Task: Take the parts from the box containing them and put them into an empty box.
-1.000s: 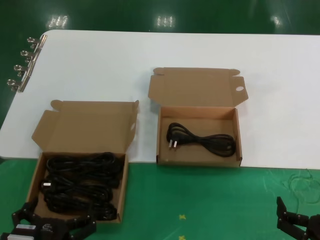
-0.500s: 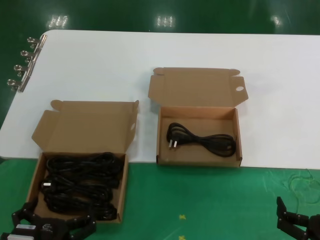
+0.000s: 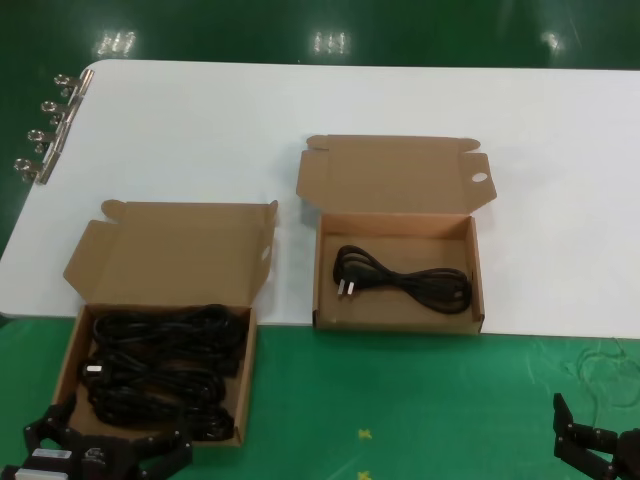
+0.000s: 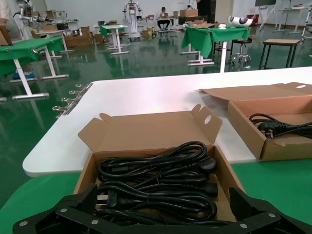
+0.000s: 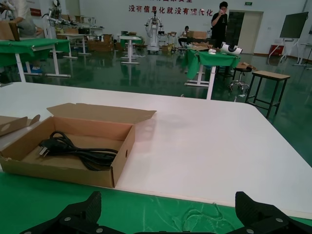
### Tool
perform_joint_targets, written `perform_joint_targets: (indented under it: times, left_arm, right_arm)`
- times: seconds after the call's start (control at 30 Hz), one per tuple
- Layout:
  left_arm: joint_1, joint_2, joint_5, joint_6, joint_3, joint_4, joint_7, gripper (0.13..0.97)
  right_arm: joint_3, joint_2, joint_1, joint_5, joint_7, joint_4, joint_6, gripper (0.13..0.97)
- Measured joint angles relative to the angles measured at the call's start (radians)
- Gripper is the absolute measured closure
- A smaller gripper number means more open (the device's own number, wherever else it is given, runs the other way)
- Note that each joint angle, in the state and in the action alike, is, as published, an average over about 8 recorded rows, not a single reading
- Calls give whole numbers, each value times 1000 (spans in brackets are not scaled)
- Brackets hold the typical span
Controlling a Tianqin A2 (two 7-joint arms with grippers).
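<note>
The left gripper hovers with its fingers spread wide, just short of the near edge of the full box, holding nothing. That box sits at the tabletop's near left, half over the green cloth, its lid folded back toward the far edge. Inside, the cables lie in a tangled black heap; one plug with silvery prongs shows near the left wall.

The right gripper waits at the near right corner, fingers also spread and empty, well apart from both boxes.

The second box stands near the middle of the near edge and already holds one cable.

The step in hand looks like reaching into the heap for the next cable. To do it well, I would come down over a single coil on top, close around the bundled loops instead of one strand, and lift straight up so neighbouring cords do not drag along.
</note>
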Motion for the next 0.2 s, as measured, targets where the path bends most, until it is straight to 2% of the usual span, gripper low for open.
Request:
perform_joint_targets:
  times: [0.2]
  left_arm:
    - [0, 0, 0, 0, 0, 0, 0, 132]
  right_arm:
    - [0, 0, 0, 0, 0, 0, 0, 129]
